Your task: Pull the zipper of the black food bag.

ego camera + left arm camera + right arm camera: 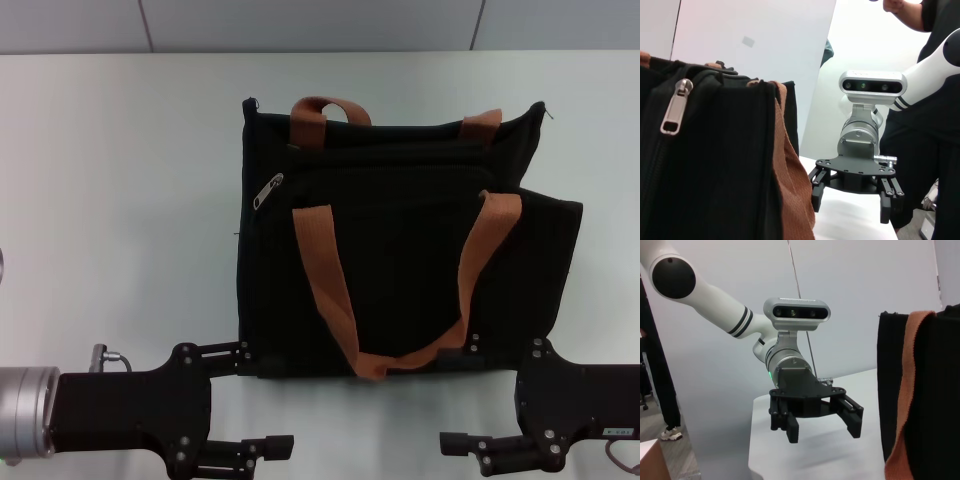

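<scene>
The black food bag (400, 260) stands upright in the middle of the white table, with its two orange-brown handles (325, 270) showing. The silver zipper pull (268, 190) sits near the bag's upper left corner. It shows large in the left wrist view (675, 107), on the black fabric (715, 170). My left gripper (270, 398) is open at the bag's near left corner. My right gripper (448, 396) is open at the near right corner. Both are empty, with their fingers pointing at each other. The left wrist view shows the right gripper (850, 212), and the right wrist view shows the left gripper (824, 435).
The white table (120, 200) runs wide on both sides of the bag, up to a pale wall behind it. A person in black (940, 125) stands beyond the table's right side. The bag's edge and a strap (907, 390) fill one side of the right wrist view.
</scene>
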